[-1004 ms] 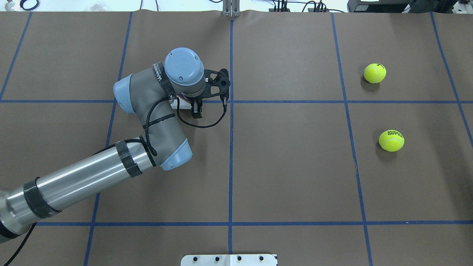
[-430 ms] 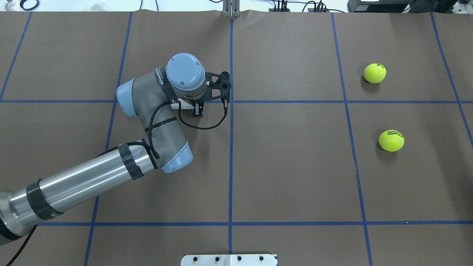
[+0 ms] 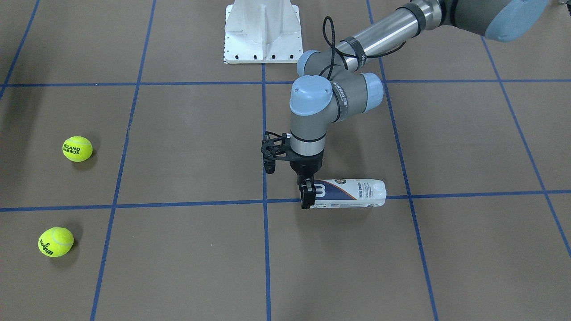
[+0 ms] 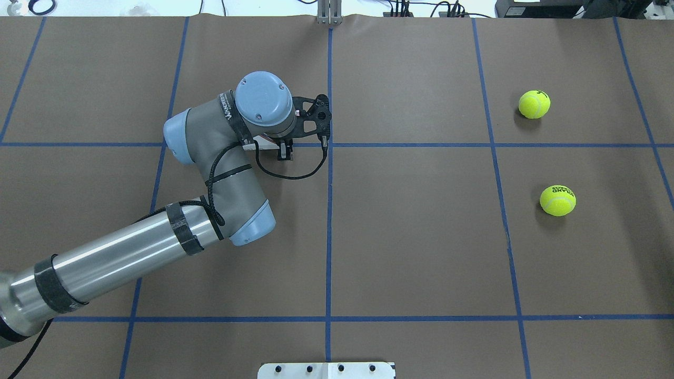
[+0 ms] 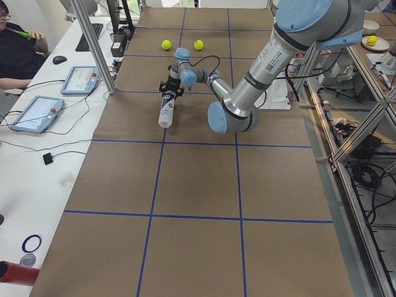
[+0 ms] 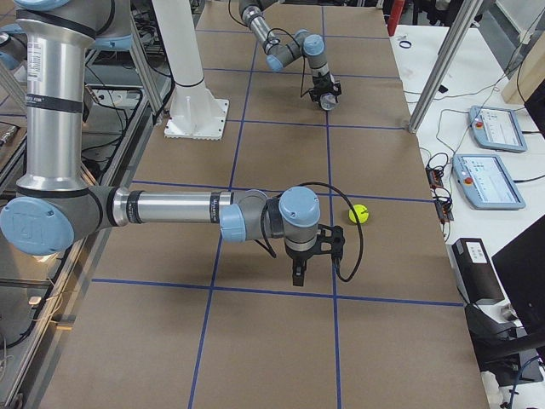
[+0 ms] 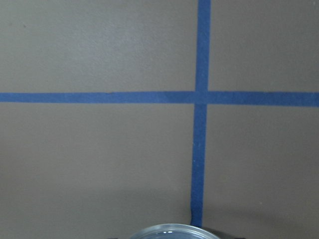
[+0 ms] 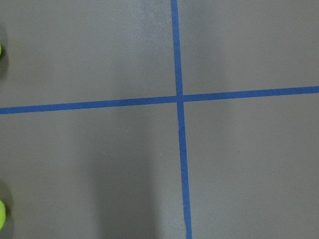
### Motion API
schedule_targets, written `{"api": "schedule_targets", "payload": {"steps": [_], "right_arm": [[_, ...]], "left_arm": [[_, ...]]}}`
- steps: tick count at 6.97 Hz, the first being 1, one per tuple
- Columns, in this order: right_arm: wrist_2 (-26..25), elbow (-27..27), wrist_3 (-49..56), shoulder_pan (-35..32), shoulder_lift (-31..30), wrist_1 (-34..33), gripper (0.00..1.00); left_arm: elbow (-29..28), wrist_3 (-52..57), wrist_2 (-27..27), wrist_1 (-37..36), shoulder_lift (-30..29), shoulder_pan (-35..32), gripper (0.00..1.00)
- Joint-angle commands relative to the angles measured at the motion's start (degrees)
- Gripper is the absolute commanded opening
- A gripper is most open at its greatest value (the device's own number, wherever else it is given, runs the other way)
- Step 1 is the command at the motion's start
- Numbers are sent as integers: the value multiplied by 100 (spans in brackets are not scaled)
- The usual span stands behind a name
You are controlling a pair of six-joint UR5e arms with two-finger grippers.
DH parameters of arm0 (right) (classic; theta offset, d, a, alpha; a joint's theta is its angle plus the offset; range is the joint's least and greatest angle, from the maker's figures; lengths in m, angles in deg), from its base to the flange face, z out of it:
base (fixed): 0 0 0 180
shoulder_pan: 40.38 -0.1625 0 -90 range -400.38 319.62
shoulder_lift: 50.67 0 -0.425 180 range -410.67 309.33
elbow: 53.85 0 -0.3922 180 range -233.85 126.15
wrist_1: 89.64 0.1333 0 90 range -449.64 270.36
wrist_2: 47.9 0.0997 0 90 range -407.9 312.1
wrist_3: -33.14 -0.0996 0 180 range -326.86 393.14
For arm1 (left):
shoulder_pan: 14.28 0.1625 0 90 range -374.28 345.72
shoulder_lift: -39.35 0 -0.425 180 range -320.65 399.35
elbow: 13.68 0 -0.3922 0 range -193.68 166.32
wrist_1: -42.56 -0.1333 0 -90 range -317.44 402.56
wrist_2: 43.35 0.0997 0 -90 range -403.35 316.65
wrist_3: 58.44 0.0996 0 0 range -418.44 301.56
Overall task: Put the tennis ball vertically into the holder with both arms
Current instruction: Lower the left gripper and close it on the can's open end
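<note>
Holder lies on its side, long axis along the tape line. Left gripper points down and clamps one end of the holder; the body extends toward the robot's left. Right gripper: opening cannot be told. It is nearer the balls, well apart from the holder.

ROLAND GARROS on tennis ball; W on holder.

Brown desk gridded with blue tape.
On it: a white pedestal base, a tennis-ball can lying on its side, a Roland Garros tennis ball, and a second tennis ball.
</note>
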Motion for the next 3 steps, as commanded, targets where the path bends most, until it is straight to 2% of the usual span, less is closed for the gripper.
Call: {"api": "schedule_targets", "payload": {"steps": [1, 2, 3], "right_arm": [[0, -25, 0, 0, 0, 3, 100], [0, -34, 9, 0, 0, 12, 100], [0, -34, 0, 0, 17, 12, 100]], "left_arm": [[811, -432, 12, 0, 9, -138, 54], [1242, -931, 12, 8, 18, -217, 54], [1690, -1901, 21, 69, 35, -218, 54]]}}
